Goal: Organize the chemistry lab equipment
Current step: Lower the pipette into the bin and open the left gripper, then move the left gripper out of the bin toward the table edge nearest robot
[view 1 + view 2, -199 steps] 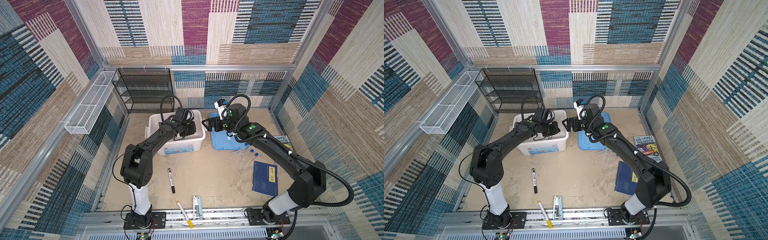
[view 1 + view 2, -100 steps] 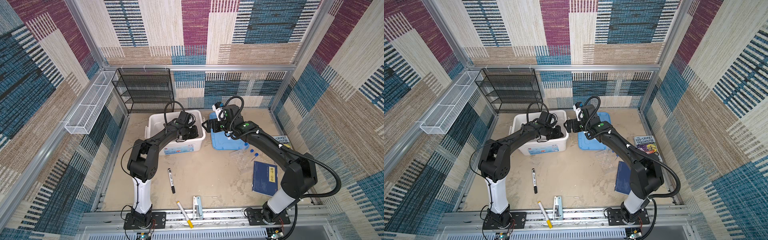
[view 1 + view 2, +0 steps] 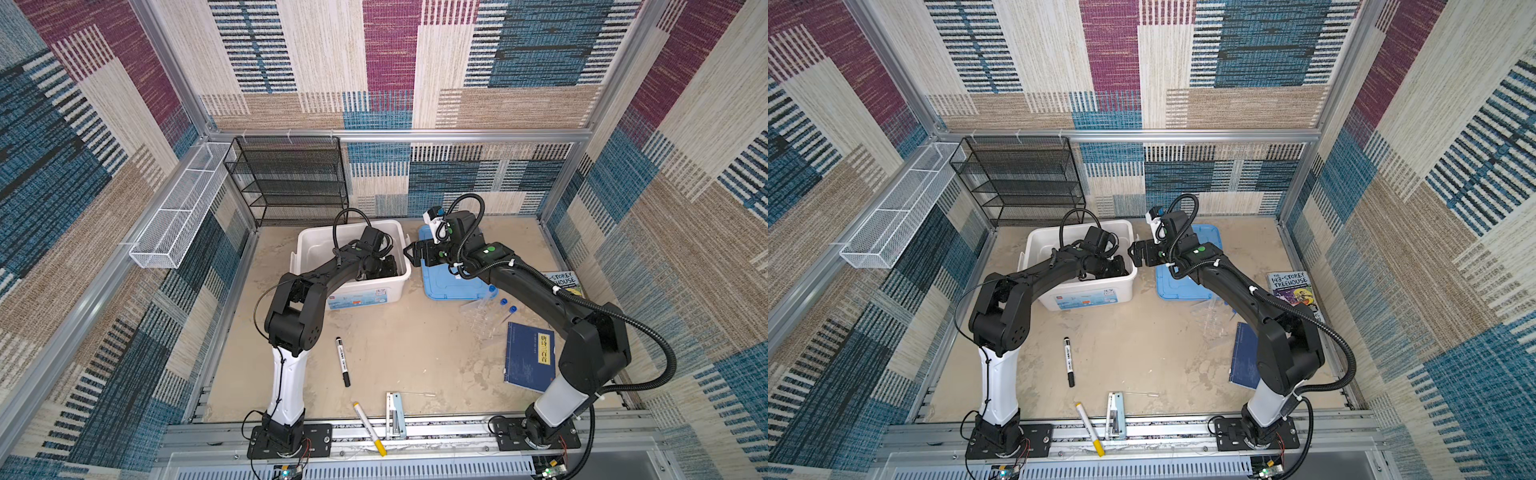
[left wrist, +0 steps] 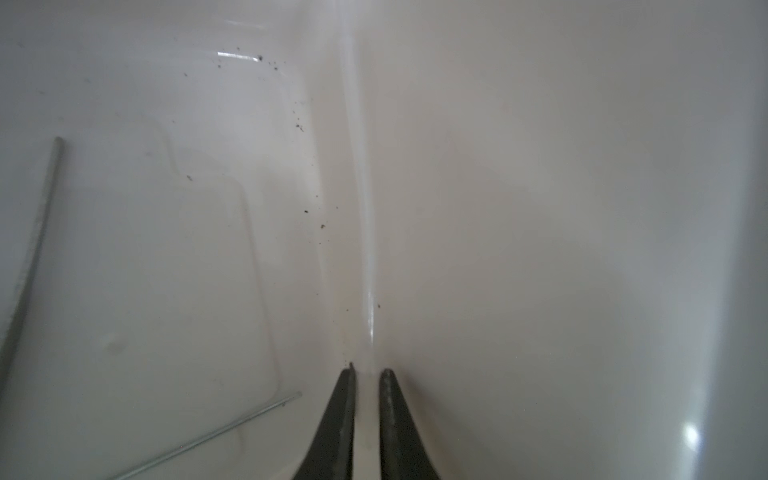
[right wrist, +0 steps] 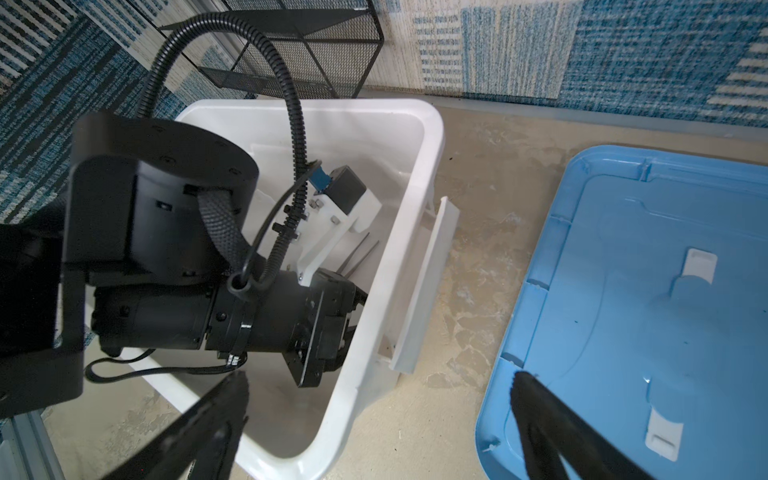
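I'm seeing bright, even light in both top views, with straight lines bowing toward the edges. Inside the white plastic storage bin [image 4: 540,208] I'm getting hazy softness and a small glare spot. The right gripper [image 5: 378,377] is blurring close to the lens.

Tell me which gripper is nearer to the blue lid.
Right. The right gripper hangs beside the blue lid's edge, between it and the white bin. The left gripper is down inside the bin, behind its wall.
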Available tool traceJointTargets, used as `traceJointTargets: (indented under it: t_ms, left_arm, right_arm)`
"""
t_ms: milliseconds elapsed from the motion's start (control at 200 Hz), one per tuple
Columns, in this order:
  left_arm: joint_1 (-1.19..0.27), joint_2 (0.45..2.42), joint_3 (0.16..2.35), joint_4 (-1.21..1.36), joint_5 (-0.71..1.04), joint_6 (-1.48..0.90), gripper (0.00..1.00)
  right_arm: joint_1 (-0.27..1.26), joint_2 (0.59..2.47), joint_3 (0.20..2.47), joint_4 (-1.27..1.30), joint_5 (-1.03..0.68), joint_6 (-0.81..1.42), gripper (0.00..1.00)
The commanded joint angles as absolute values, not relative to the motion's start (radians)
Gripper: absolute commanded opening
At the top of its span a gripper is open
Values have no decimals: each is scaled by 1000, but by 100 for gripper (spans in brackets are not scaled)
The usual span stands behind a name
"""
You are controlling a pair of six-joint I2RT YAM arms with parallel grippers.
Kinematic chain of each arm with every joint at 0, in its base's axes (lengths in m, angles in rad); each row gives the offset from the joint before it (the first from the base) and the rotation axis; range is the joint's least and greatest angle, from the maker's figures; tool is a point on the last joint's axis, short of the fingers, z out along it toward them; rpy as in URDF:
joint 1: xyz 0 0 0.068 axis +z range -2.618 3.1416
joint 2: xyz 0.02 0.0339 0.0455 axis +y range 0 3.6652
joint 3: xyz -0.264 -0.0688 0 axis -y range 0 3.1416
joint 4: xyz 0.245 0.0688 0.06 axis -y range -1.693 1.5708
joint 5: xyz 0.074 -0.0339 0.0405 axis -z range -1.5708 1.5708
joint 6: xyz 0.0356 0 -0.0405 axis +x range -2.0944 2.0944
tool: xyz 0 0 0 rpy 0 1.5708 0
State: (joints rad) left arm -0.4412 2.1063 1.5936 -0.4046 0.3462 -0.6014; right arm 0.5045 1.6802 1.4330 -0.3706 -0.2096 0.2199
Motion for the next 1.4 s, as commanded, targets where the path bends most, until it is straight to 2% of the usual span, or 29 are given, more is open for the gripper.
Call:
traceJointTargets:
  t_ms: [0, 561, 816, 1107, 1182, 1242, 1397]
  left_arm:
    - [-442, 2120, 1600, -399, 342, -597, 16]
    - [-442, 2158, 1613, -414, 347, -581, 24]
    - [-443, 2122, 1612, -433, 319, -557, 45]
    - [-442, 2051, 1593, -439, 292, -536, 63]
    - [-441, 2015, 1576, -429, 281, -536, 77]
    - [-439, 1989, 1577, -436, 282, -532, 84]
    - [-439, 1896, 1561, -449, 258, -519, 91]
  right_arm:
    - [505, 1689, 1426, -354, -229, 228, 100]
    - [505, 1691, 1420, -360, -228, 233, 100]
    - [505, 1677, 1418, -364, -222, 233, 100]
    - [505, 1624, 1399, -362, -198, 241, 100]
    - [505, 1604, 1392, -361, -187, 242, 100]
    - [505, 1579, 1380, -354, -179, 242, 100]
    - [505, 1497, 1327, -340, -170, 220, 99]
